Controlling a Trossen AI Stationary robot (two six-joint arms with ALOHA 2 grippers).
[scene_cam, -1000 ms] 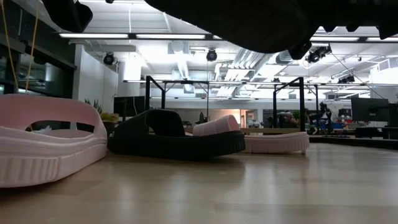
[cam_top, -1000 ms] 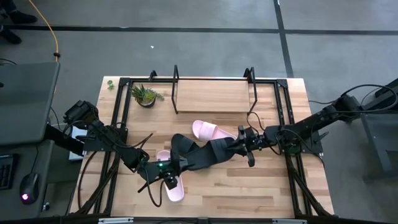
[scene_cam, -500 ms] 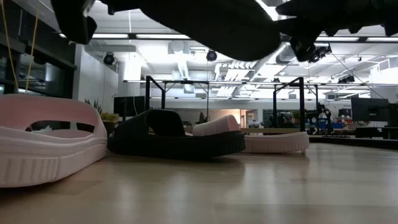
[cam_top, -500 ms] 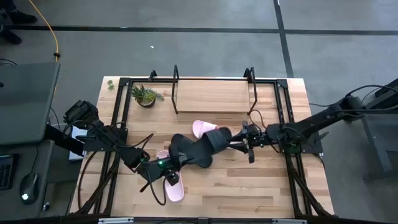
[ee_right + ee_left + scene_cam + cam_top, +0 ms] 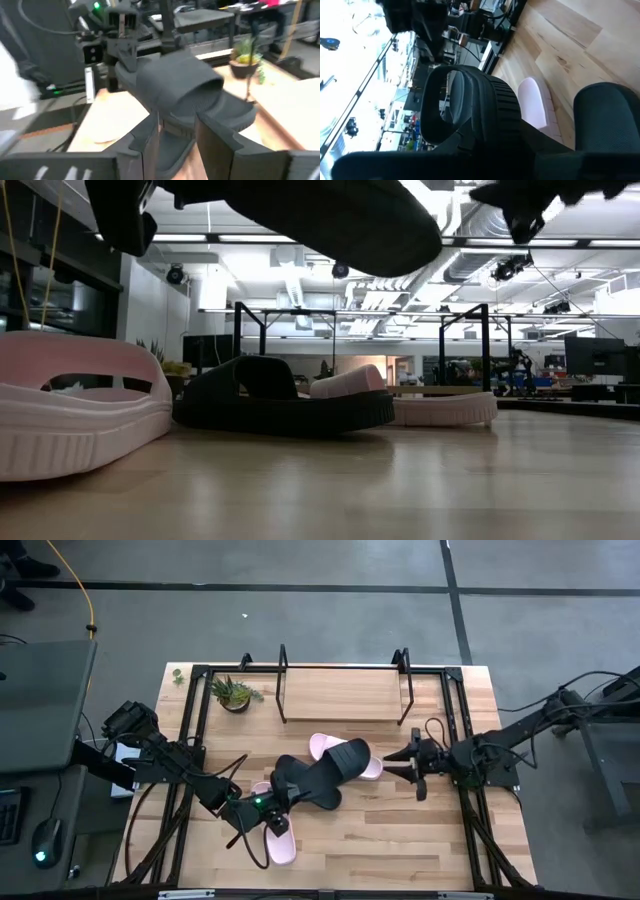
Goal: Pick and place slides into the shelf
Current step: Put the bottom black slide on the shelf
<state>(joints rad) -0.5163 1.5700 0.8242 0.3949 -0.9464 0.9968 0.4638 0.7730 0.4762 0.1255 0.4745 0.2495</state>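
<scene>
One black slide is in the air over the middle of the table, with my left gripper shut on its left end. It fills the top of the low view. My right gripper is open just right of the slide's free end and touches nothing. A second black slide lies sole-down on the table. One pink slide lies near the left gripper. The other pink slide is partly under the lifted black slide. The shelf stands at the far edge. My left gripper holds the black slide by the end nearest the left arm. The slide is lifted clear of the table. It reaches out roughly level toward the right arm, with its strap on top. The gripper's own body hides how the fingers sit on that end.
A small potted plant stands left of the shelf. Black frame rails run along the table's left and right sides. Bare wood lies near the table's near right corner.
My right gripper has let go of the lifted black slide's right end and drawn back toward the table's right edge. The slide stays in my left gripper. Its free end has swung a little toward the far edge and the left.
</scene>
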